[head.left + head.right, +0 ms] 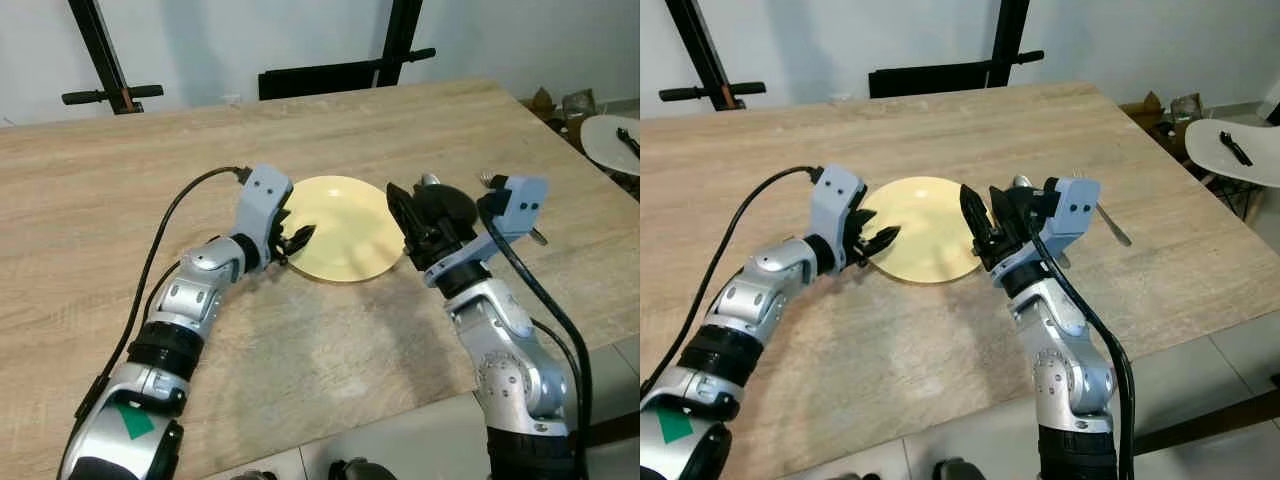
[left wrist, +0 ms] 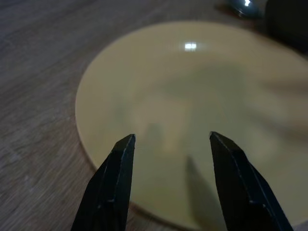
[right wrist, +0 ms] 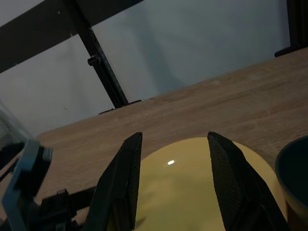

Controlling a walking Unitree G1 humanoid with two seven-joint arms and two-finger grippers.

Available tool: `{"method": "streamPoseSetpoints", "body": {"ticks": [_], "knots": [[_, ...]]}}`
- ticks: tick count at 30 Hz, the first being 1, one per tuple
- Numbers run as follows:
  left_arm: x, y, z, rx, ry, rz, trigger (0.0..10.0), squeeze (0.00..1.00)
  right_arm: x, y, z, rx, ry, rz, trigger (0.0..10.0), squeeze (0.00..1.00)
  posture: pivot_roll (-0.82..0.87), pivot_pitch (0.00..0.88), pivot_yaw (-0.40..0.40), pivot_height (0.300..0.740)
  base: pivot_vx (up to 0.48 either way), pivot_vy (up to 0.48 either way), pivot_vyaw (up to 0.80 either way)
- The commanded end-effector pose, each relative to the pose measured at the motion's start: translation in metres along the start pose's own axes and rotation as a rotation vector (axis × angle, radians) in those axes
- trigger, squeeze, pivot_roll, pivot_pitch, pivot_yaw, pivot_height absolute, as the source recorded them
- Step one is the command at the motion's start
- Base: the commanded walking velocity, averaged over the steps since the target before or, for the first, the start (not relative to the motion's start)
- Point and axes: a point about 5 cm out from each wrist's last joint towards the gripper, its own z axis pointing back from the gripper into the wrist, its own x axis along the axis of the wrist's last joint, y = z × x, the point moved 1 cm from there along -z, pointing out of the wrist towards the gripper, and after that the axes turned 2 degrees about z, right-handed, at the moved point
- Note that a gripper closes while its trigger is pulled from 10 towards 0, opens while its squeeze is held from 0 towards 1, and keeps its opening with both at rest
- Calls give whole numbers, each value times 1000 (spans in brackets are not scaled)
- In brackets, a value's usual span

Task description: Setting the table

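Plate (image 1: 345, 228): round, pale yellow, seemingly bare.

I'm looking down on a light wood-grain bench (image 1: 330, 370) that is running back toward a plain pale wall (image 1: 250, 40). Black metal stand legs (image 1: 95, 45) are rising behind its far edge. A white round chair seat (image 1: 1230, 150) is standing off to the right, and pale floor tiles (image 1: 400, 440) are showing below the near edge.

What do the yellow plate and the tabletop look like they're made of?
The yellow plate looks like glazed ceramic or melamine: smooth, with a sharp light glint. The tabletop looks like pale matte wood or wood-grain laminate, showing long streaked grain and no shine.
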Motion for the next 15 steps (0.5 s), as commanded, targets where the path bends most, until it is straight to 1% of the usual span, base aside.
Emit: {"method": "streamPoseSetpoints", "body": {"ticks": [1,3,4,5,7,9,11,12,15], "knots": [[-10,-2,2,-37,14,-51,10000,0,1,1,2,1,3,1,10000,0,-108,79,19,740,0,0,0],[-16,-2,3,-58,14,-51,10000,0,0,1,2,2,7,0,10000,0,-108,79,19,740,0,0,0],[-19,0,3,-54,17,-73,10000,0,0,2,3,2,8,-1,10000,0,-107,81,13,740,0,0,0],[-19,0,3,-54,17,-73,10000,0,0,2,3,2,8,-1,10000,0,-107,81,13,740,0,0,0],[-19,2,2,-19,13,-126,10000,0,0,2,2,6,9,-2,10000,0,-107,81,13,740,0,0,0],[-16,2,0,-5,-1,-139,10000,0,0,2,2,10,11,-1,10000,0,-109,77,7,740,0,0,0],[-17,0,-2,-25,7,-152,10000,0,0,2,2,12,12,-1,10000,0,-109,75,6,740,0,0,0],[-20,-3,-2,-78,30,-193,10000,0,0,3,1,15,13,0,10000,0,-110,74,5,740,0,0,0],[-23,-5,-1,-108,48,-210,10000,0,0,3,1,16,13,0,10000,0,-110,74,5,740,0,0,0]]}}
